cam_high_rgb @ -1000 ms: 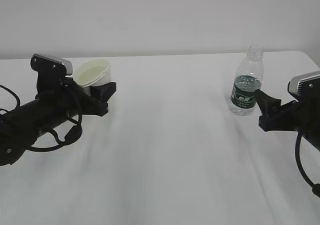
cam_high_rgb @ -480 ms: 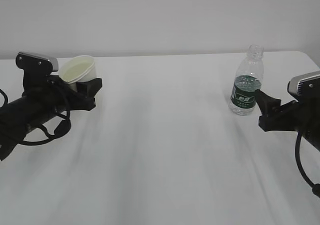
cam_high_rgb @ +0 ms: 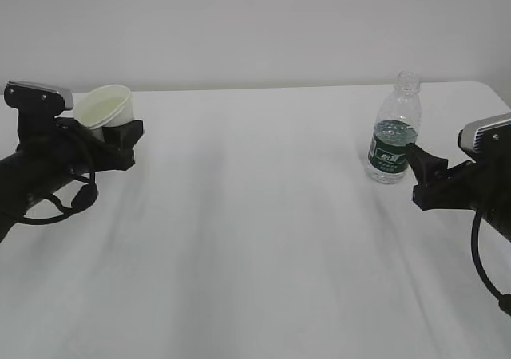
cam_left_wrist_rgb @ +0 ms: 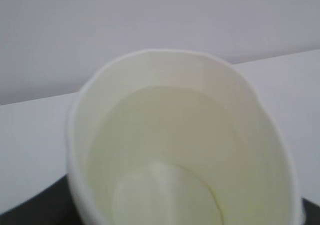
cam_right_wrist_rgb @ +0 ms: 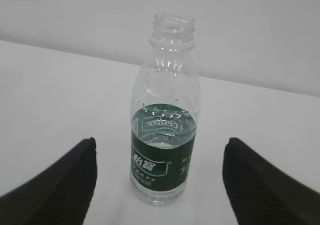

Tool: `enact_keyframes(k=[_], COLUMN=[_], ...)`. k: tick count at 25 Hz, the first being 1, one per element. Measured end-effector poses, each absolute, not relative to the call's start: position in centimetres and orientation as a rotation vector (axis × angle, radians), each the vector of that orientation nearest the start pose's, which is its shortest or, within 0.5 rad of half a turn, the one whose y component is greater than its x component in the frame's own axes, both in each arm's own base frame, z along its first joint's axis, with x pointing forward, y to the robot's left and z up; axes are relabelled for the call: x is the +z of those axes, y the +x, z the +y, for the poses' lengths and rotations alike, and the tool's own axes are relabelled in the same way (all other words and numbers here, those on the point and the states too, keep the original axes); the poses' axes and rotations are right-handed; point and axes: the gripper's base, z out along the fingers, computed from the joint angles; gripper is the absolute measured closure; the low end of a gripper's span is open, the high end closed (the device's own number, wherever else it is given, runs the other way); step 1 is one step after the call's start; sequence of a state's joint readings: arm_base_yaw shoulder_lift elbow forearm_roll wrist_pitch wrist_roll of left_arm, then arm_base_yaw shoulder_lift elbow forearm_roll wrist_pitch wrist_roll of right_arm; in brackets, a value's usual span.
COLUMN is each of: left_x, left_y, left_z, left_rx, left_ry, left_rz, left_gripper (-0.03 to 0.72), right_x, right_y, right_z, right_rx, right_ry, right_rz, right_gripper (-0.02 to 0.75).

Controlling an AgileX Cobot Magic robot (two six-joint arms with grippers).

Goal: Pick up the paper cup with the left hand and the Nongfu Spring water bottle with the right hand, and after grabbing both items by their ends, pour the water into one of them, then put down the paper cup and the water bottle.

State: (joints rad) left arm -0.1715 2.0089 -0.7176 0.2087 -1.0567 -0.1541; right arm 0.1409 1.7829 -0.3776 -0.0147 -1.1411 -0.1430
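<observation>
Cup in L grip at 9 o'clock, bottle standing free at 3 o'clock.
1 right gripper point(cam_high_rgb: 418, 170), jaws wide open, nothing held, just short of the 1 C'estbon water bottle point(cam_high_rgb: 394, 130): upright on white table point(cam_high_rgb: 263, 239), long axis vertical, capless neck up. 1 left gripper point(cam_high_rgb: 120, 140) clamps the 1 paper cup point(cam_high_rgb: 104, 108), mouth tilted toward 2 o'clock. Vs 1 s ago: L arm and cup moved further left; bottle and R gripper unchanged.

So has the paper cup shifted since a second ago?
Yes. The paper cup, gripped by the left gripper, has moved left, away from the water bottle, which has stayed standing in the same spot on the table.
</observation>
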Motion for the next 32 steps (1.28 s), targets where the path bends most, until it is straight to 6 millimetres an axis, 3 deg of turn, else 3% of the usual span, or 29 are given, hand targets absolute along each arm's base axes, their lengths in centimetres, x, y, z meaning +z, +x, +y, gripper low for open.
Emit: enact_keyframes(k=[17,32], left_x=[12.2,12.2], left_y=[35.1,35.3], left_z=[-4.3,-3.4], left_rx=[-0.248,-0.18], left_ry=[0.148,0.125], left_rz=[1.724,1.721], left_gripper=[0.233,0.234], right_x=[13.8,13.8], right_y=[26.8,26.8], right_z=[4.0,4.0], right_rx=[0.01,0.012], right_ry=[-0.271,-0.267], right_rz=[1.727,1.727], right_gripper=[0.145,0.145])
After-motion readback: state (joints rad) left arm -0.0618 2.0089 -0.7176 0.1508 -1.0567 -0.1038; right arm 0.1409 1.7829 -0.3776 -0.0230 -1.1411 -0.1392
